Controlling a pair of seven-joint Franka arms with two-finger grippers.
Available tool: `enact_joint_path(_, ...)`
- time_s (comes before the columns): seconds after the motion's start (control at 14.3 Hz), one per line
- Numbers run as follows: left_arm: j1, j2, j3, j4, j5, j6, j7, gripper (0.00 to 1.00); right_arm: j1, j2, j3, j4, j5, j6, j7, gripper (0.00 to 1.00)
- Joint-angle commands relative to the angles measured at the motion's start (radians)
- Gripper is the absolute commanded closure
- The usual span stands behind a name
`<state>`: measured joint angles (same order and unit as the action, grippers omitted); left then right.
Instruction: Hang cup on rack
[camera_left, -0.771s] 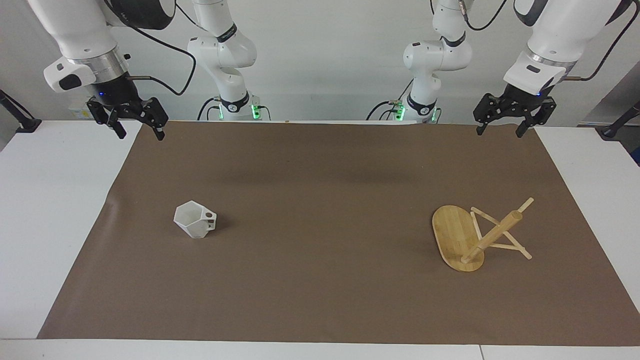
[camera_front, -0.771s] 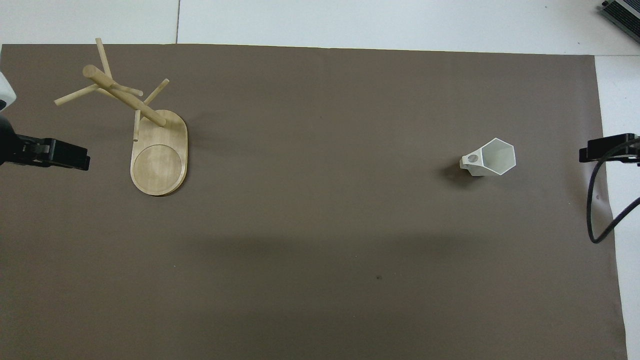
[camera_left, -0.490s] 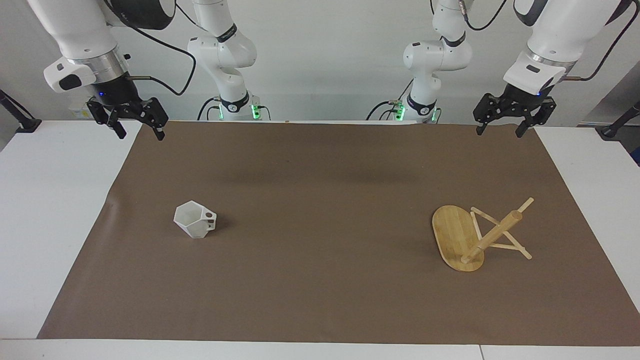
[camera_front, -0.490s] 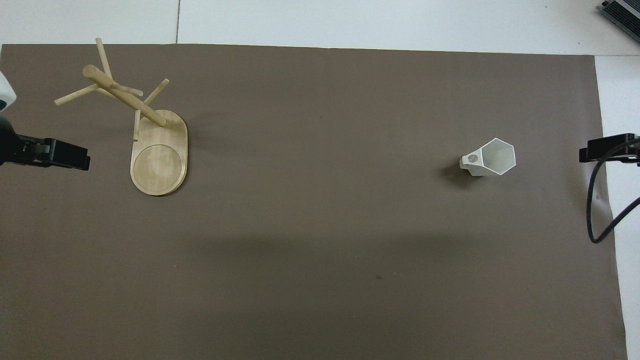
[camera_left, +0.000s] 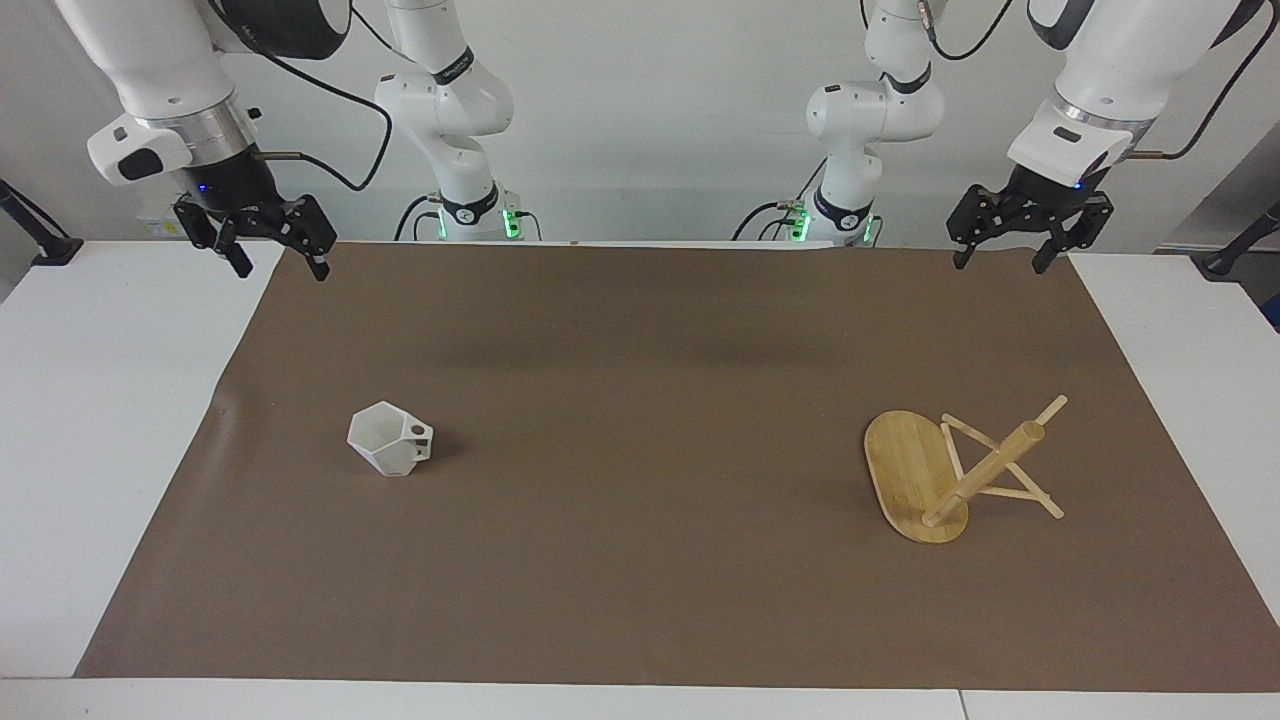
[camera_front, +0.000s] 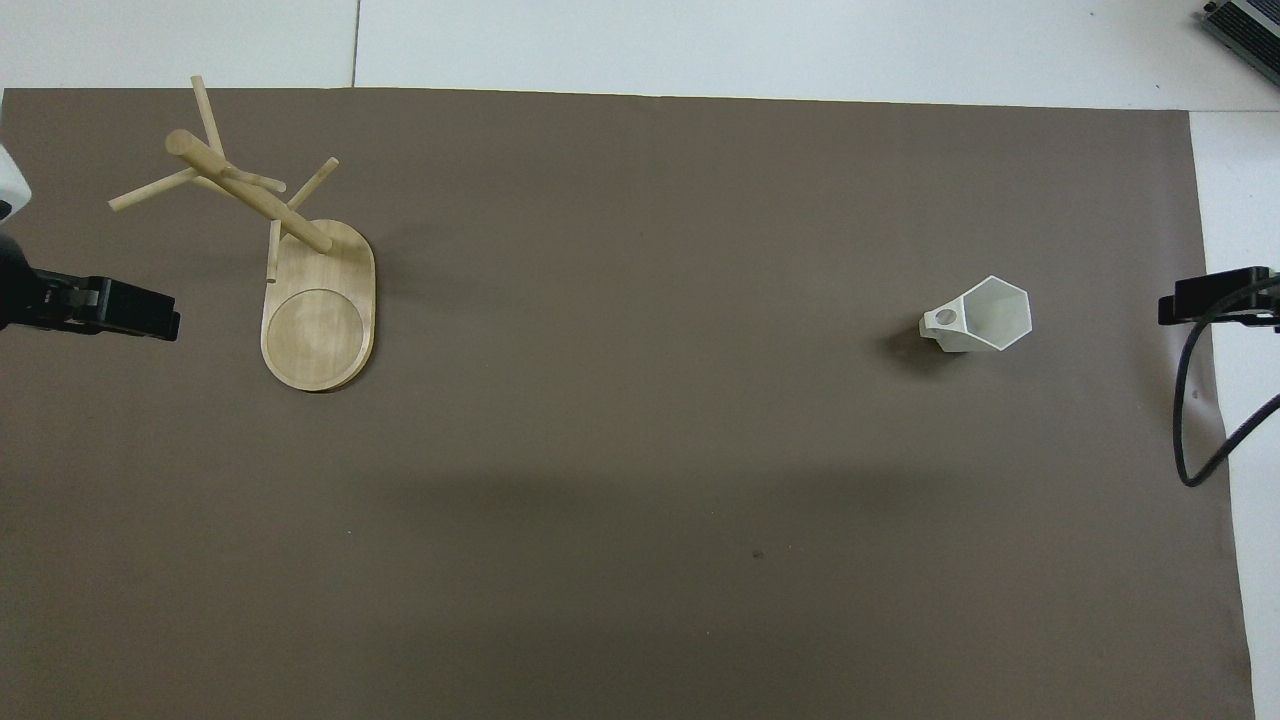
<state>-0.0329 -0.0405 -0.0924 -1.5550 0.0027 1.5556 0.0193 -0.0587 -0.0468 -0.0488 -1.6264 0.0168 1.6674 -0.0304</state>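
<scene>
On mat, cup (camera_left: 390, 439) well apart from right gripper (camera_left: 277, 256)

The cup (camera_left: 390, 439) is looking like matt white plastic, its flat facets smooth and free of shine. The rack (camera_left: 935, 478) is showing pale wood with fine lengthwise grain on its oval base, smooth and only faintly satin. The brown sheet (camera_left: 660, 560) under both is reading as matt paper, slightly rippled at one edge. The table (camera_left: 90, 420) is appearing smooth, white and matt.
</scene>
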Motion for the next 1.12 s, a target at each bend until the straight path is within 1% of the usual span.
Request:
enact_joint_path(0.0, 0.007, -0.022, 0.002, -0.028, -0.015, 0.015, 0.01, 0.0, -0.009, -0.025, 0.004, -0.032, 0.012, 0.018, -0.019, 0.0)
enact_joint_path(1.05, 0.011, -0.024, 0.007, -0.03, -0.015, 0.001, 0.01, 0.0, -0.009, -0.027, 0.004, -0.033, 0.012, 0.015, -0.026, 0.0)
